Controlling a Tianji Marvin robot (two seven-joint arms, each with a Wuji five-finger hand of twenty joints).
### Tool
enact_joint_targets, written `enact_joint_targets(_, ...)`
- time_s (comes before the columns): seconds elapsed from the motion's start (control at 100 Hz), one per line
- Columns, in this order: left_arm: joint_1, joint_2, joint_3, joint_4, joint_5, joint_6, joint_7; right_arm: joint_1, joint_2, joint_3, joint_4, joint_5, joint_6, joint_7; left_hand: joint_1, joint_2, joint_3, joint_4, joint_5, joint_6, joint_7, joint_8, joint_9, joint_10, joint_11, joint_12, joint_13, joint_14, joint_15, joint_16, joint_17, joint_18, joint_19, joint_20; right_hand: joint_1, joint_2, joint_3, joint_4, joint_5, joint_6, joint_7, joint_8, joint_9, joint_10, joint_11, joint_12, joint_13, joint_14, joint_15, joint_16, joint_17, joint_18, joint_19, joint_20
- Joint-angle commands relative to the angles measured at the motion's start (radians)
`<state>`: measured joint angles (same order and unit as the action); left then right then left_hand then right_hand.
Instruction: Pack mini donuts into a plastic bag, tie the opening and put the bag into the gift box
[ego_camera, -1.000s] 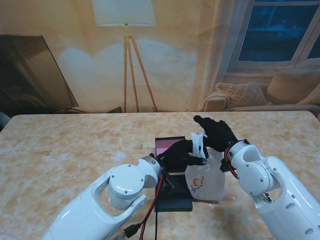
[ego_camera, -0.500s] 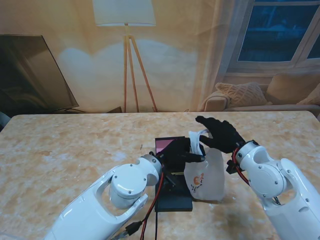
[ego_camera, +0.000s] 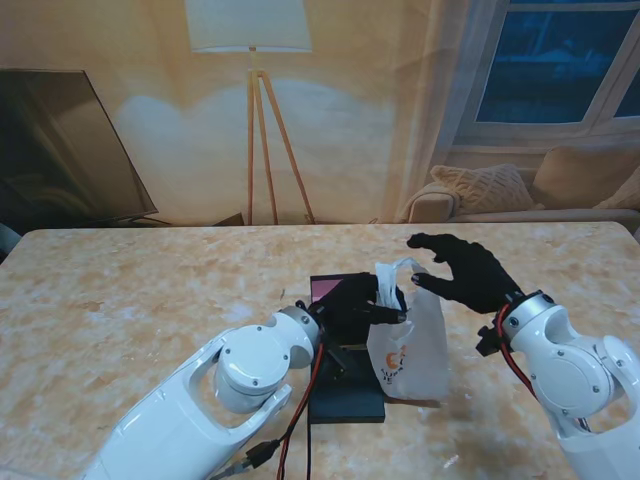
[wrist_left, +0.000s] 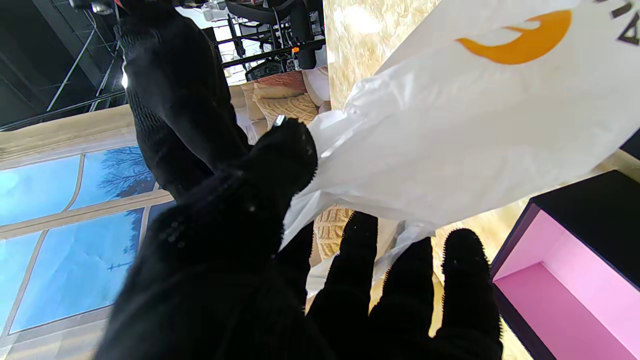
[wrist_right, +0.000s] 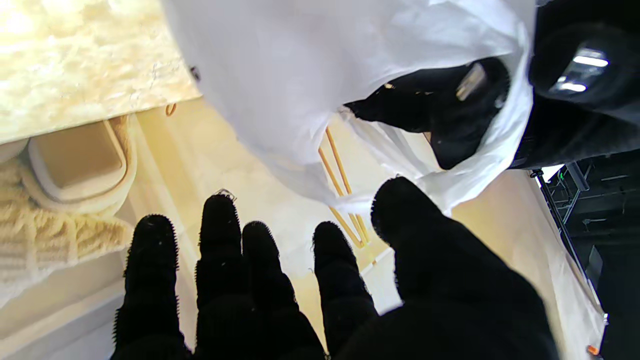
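The left hand (ego_camera: 362, 304) reaches in from the near left with its forearm low over the worktop (ego_camera: 150, 300); its black fingers (wrist_left: 452, 270) are pinched on the gathered neck of the plastic bag (ego_camera: 408, 345), thumb pressed against the film in the left wrist view, so it is gripping the bag's top; the right hand (ego_camera: 463, 272) hangs just to the right of the neck, raised off the worktop, palm turned toward the bag, fingers (wrist_right: 217, 235) spread and apart, holding nothing; in the right wrist view its thumb sits close to a loose fold of the film, though whether it touches cannot be told.

The plastic bag stands upright on the worktop, its long axis vertical, the twisted opening pointing up and leaning slightly left toward the left hand; an orange printed mark faces me on its near side; what lies inside cannot be made out through the white film.

The gift box (ego_camera: 340, 295) lies just left of the bag and partly under the left hand; it is black outside and open, its pink inside showing on the far side; the left hand covers the box's middle and its red and black cables run down along the box's left edge, leaving the near part mostly in view; a floor lamp (ego_camera: 255, 110), a sofa with a cushion (ego_camera: 480, 190) and a window stand behind the worktop's far edge.
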<state>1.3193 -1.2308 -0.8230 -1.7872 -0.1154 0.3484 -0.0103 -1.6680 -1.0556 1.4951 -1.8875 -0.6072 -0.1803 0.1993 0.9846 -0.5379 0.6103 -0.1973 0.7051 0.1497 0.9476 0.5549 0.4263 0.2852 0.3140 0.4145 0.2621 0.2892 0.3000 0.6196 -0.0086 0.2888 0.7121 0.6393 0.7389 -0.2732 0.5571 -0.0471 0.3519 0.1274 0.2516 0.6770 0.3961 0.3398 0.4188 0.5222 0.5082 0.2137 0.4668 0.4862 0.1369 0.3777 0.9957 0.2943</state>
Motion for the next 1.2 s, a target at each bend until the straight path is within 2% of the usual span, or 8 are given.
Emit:
enact_joint_targets(0.0,-0.001,0.002,-0.004,-0.008,0.003,-0.006,-0.019,-0.029,-0.010,0.009,-0.013,-0.029,-0.023,-0.015,0.003,-0.023,0.015,-0.014,0.024,-0.020,0.025,-0.011,-0.026,-0.005,0.003,-0.015,-0.012,0.001,-0.014,-0.015,-0.007,-0.021,-0.005,-0.018,-0.028,-0.007,-0.020,-0.014,0.007,-0.065,0.048,0.038,0.021,-0.035,0.049,0.059,0.006,-0.030,0.086,0.076,0.017,-0.015,0.024,0.042)
enact_joint_targets(0.12,-0.001,0.004,-0.002,-0.009,0.022,-0.007,-0.019,-0.059,-0.020,0.029,-0.023,-0.041,-0.049,-0.075,0.001,-0.027,0.014,-0.013,0.029,-0.028,0.024,-0.014,-0.019,-0.006,0.028,0.000,0.004,0.007,0.027,0.015,0.003,-0.019,0.030,0.000,-0.043,-0.020,-0.028,-0.031,0.117,-0.209,0.219,0.108,0.101,-0.132,0.290,0.294,0.077,-0.122,0.456,0.330,0.109,-0.050,0.125,0.151)
enact_joint_targets(0.16,-0.001,0.005,-0.002,-0.009,0.026,-0.008,-0.019,-0.067,-0.021,0.039,-0.025,-0.044,-0.064,-0.079,-0.001,-0.033,0.014,-0.014,0.034,-0.036,0.024,-0.020,-0.020,-0.008,0.029,0.003,0.006,0.006,0.042,0.031,0.003,-0.019,0.040,0.006,-0.014,-0.107,-0.017,-0.120,0.177,-0.276,0.434,0.002,0.256,-0.258,0.440,0.423,0.244,-0.235,0.659,0.433,0.251,-0.105,0.211,0.240)
enact_joint_targets(0.25,-0.002,0.008,-0.002,-0.008,0.036,-0.012,-0.023,-0.082,-0.020,0.049,-0.036,-0.007,-0.068,-0.059,-0.005,-0.041,0.016,-0.017,0.043,-0.052,0.021,-0.033,-0.017,-0.010,0.023,-0.001,0.005,0.003,0.036,0.031,0.003,-0.018,0.039,0.004,0.012,-0.166,0.012,-0.151,0.284,-0.350,0.615,-0.101,0.506,-0.422,0.654,0.524,0.506,-0.384,0.906,0.468,0.476,-0.179,0.375,0.306)
enact_joint_targets(0.34,-0.001,0.009,-0.003,-0.008,0.047,-0.016,-0.023,-0.082,-0.012,0.052,-0.037,0.022,-0.078,-0.009,-0.010,-0.048,0.016,-0.019,0.048,-0.064,0.023,-0.039,-0.020,-0.013,0.017,-0.005,-0.001,-0.001,0.025,0.026,-0.004,-0.016,0.031,-0.001,0.005,-0.178,0.051,-0.158,0.374,-0.372,0.665,-0.164,0.662,-0.514,0.753,0.525,0.665,-0.462,1.011,0.435,0.626,-0.232,0.474,0.277)
enact_joint_targets(0.57,0.010,0.014,-0.011,-0.020,0.052,-0.021,-0.025,-0.059,0.004,0.021,-0.020,0.039,-0.053,0.075,-0.019,-0.047,0.019,-0.021,0.044,-0.098,0.029,-0.055,-0.020,-0.016,0.016,-0.010,-0.003,0.002,0.012,0.018,-0.008,-0.012,0.020,-0.009,-0.046,-0.189,0.049,-0.147,0.343,-0.256,0.573,-0.333,0.691,-0.531,0.765,0.516,0.713,-0.493,1.028,0.417,0.682,-0.252,0.511,0.242)
enact_joint_targets(0.7,0.017,0.016,-0.018,-0.030,0.048,-0.023,-0.029,-0.049,0.009,0.005,-0.007,0.003,-0.049,0.089,-0.022,-0.042,0.017,-0.021,0.036,-0.110,0.036,-0.056,-0.023,-0.016,0.016,-0.010,-0.006,0.001,0.010,0.018,-0.011,-0.011,0.017,-0.010,-0.164,-0.151,0.072,-0.039,0.345,-0.159,0.242,-0.198,0.611,-0.508,0.712,0.510,0.643,-0.475,0.975,0.428,0.629,-0.248,0.467,0.226)
enact_joint_targets(1.19,0.020,0.012,-0.020,-0.035,0.036,-0.011,-0.019,-0.010,0.033,-0.027,0.029,0.037,-0.090,0.203,-0.020,-0.032,0.006,-0.017,0.022,-0.120,0.050,-0.053,-0.025,-0.018,0.020,-0.004,-0.009,0.001,0.007,0.019,-0.015,-0.012,0.010,-0.010,-0.264,-0.211,0.130,-0.060,0.289,-0.191,0.184,-0.165,0.523,-0.493,0.653,0.526,0.542,-0.453,0.908,0.460,0.538,-0.238,0.371,0.240)
